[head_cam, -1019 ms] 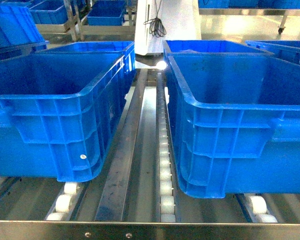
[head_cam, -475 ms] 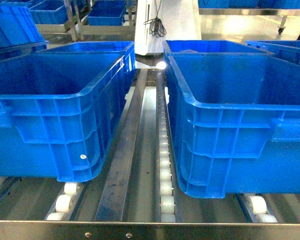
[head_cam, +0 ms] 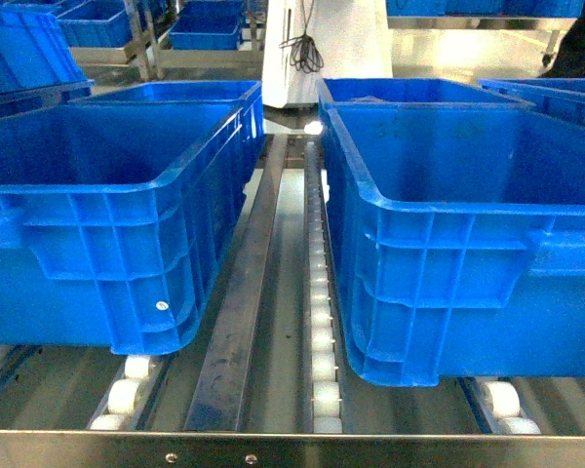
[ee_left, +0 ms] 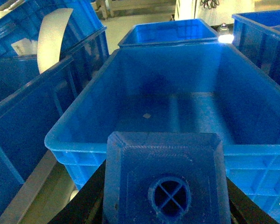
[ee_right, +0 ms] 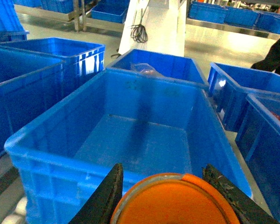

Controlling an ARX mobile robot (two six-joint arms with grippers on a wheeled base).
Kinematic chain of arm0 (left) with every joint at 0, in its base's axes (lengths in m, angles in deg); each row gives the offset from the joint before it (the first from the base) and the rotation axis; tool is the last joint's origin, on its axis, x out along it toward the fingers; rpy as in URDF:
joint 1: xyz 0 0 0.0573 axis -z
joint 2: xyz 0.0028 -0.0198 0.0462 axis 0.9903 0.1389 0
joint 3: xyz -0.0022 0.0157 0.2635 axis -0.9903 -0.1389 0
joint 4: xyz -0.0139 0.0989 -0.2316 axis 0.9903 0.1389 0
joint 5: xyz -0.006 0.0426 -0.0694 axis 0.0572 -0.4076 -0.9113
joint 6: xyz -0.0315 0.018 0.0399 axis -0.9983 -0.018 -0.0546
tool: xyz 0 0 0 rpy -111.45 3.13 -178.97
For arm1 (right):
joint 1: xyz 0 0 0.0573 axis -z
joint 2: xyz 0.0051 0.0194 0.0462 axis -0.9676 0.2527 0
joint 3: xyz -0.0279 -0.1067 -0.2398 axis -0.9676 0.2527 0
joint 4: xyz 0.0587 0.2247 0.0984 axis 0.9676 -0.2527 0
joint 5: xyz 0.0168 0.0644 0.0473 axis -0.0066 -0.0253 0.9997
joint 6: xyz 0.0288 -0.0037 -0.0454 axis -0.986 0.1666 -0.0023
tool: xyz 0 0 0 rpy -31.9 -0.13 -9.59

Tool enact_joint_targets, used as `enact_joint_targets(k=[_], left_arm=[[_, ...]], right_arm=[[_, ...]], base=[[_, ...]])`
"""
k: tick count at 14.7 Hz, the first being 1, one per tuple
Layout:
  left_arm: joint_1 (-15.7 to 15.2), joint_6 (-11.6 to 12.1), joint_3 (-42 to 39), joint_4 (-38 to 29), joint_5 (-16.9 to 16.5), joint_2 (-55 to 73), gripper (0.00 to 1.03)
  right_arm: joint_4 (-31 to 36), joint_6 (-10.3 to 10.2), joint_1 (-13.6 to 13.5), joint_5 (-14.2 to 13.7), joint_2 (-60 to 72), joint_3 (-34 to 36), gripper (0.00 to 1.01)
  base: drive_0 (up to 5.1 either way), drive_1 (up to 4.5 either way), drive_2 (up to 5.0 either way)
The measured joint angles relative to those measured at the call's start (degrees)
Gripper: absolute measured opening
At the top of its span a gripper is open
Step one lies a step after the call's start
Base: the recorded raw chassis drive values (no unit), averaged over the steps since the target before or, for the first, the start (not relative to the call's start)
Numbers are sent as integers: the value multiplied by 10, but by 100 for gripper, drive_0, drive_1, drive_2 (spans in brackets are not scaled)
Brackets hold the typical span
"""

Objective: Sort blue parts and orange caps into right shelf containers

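Now | left tool [ee_left: 165, 196] clamps blue part [ee_left: 163, 177] | right tool [ee_right: 170, 193] clamps orange cap [ee_right: 177, 200]

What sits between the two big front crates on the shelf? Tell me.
In the head view, between the left crate and right crate lie a bare metal rail and a strip of white rollers; no parts there.

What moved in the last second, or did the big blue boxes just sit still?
Almost nothing moved. A dark shape came further into the top right corner of the head view. The left box and the right box stayed put on the rollers.
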Motion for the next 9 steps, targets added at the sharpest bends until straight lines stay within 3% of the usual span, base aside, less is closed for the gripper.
enact_joint_targets(k=[3, 4, 5, 7, 8, 9], left_arm=[[0, 0, 0, 0, 0, 0, 44], [0, 0, 0, 0, 0, 0, 44], [0, 0, 0, 0, 0, 0, 44], [0, 0, 0, 0, 0, 0, 44], [15, 0, -1, -46, 52, 14, 44], [19, -1, 22, -81, 77, 52, 44]], right_arm=[[104, 6, -19, -20, 191, -107, 43], [110, 7, -24, -20, 253, -145, 54], [127, 9, -31, -57, 313, -170, 67], [136, 7, -32, -58, 301, -122, 89], [132, 6, -31, -56, 248, -92, 100], [112, 4, -30, -43, 193, -69, 97]], base=[[0, 0, 0], [0, 0, 0], [0, 0, 0], [0, 0, 0], [0, 0, 0], [0, 0, 0]])
